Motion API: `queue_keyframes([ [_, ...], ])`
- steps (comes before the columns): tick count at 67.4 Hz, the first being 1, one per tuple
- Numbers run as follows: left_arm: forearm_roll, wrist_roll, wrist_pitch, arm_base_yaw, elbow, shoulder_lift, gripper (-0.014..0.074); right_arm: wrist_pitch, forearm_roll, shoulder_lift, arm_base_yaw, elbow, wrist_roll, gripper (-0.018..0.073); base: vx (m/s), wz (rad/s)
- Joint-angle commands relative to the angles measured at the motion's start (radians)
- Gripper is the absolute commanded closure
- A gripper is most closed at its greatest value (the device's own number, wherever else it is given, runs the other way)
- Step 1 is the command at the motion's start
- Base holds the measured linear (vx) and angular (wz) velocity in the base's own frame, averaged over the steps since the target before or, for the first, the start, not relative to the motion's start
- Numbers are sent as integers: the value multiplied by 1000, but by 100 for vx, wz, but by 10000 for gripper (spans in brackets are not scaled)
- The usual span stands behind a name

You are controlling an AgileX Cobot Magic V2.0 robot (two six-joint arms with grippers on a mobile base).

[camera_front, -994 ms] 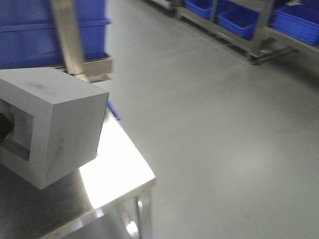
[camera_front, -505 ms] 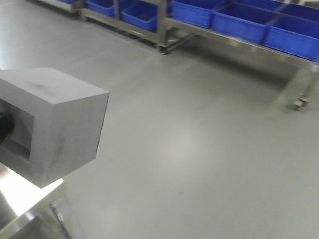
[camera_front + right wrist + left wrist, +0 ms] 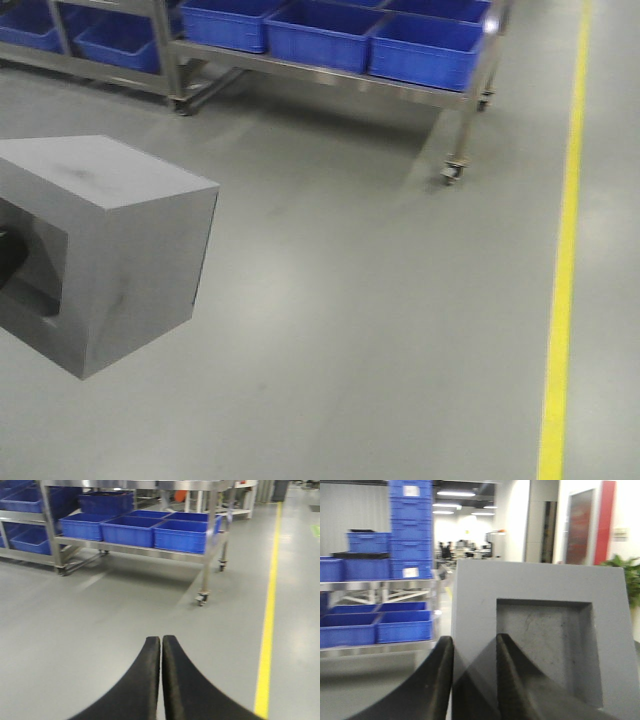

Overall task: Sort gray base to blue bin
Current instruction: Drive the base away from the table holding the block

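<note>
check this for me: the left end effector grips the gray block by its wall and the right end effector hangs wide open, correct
Not quite. The left end effector does grip the matte gray cube-shaped block by its wall, but the right end effector is shut and empty, as the right wrist view shows.

Gray base (image 3: 120,250) left, bins (image 3: 415,55) behind.

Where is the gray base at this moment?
The gray base is at the front view's left, above the floor, pinched by the left gripper, well short of the blue bins.
</note>
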Motion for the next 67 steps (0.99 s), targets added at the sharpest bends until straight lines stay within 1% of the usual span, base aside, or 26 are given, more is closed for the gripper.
queue_keyframes([
  [1,-7,-5,-101,-4,-33,5,604,-72,-7,18,-2,2,-11,564,2,-52],
  [40,-7,-5,-101,-4,-33,5,603,-72,-7,18,-2,2,-11,564,3,-50],
  [67,-7,-5,-101,-4,-33,5,603,-72,-7,18,-2,2,-11,564,3,-27],
])
